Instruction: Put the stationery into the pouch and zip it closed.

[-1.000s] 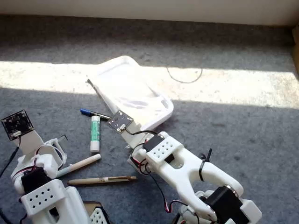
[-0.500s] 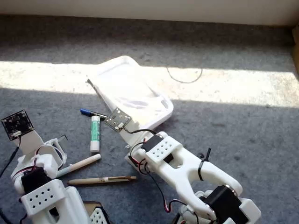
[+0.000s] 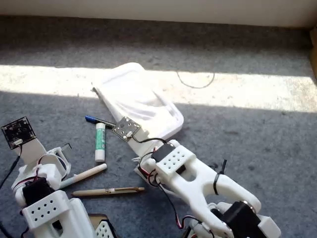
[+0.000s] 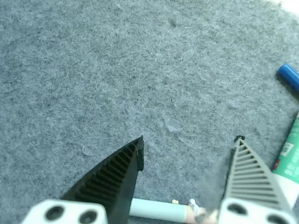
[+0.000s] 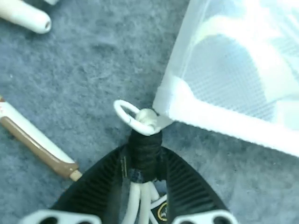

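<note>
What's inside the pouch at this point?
Through the pouch's translucent wall no stationery is recognisable, only faint patches. The glue stick, blue pen, white marker and brown pen lie outside on the carpet. What lies under it is covered.

No text can be read anywhere. Glue stick [image 4: 288,156], near-left part of the carpet [image 3: 247,148]: green label with small print, too small to read. Tiny yellow-marked sticker at the base of the right gripper [image 5: 145,151], beside the zipper pull [image 5: 145,117] cords: illegible.
</note>
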Action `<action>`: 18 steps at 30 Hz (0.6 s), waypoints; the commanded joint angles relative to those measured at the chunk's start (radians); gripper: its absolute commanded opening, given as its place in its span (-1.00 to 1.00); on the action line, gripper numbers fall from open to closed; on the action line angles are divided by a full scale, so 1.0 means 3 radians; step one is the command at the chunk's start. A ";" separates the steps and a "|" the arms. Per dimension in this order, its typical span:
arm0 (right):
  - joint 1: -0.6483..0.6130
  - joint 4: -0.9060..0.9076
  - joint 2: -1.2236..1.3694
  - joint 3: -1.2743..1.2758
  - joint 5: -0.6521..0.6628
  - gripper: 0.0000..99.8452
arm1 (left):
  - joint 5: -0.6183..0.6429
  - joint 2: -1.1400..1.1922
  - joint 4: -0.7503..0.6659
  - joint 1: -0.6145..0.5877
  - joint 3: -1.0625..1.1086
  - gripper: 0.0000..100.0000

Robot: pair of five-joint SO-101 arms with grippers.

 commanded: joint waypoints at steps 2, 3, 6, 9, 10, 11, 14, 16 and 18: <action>-0.0018 0.0233 -0.0739 -0.0222 0.0066 -0.99 | 0.0015 -0.0049 -0.0036 0.0079 -0.0074 -0.42; -0.0018 0.0274 -0.0862 -0.0222 0.0123 -0.99 | 0.0015 -0.0049 -0.0031 0.0120 -0.0110 -0.39; -0.0018 0.0320 -0.1164 -0.0228 0.0194 -0.99 | 0.0031 -0.0049 -0.0026 0.0243 -0.0156 -0.27; -0.0018 0.0315 -0.1373 -0.0263 0.0199 -0.99 | 0.0036 -0.0049 0.0026 0.0422 -0.0243 -0.26; -0.0018 0.0325 -0.1414 -0.0315 0.0199 -0.99 | 0.0036 -0.0049 0.0107 0.0494 -0.0309 -0.25; -0.0018 0.0330 -0.1445 -0.0366 0.0199 -0.99 | 0.0036 -0.0049 0.0199 0.0570 -0.0391 -0.25; -0.0018 0.0330 -0.1522 -0.0565 0.0199 -0.99 | 0.0036 -0.0049 0.0476 0.0867 -0.0652 -0.25; -0.0018 0.0330 -0.1532 -0.0724 0.0199 -0.99 | 0.0036 -0.0049 0.0598 0.1025 -0.0831 -0.25; -0.0018 0.0330 -0.1532 -0.0872 0.0194 -0.99 | 0.0041 -0.0049 0.0670 0.1112 -0.1010 -0.25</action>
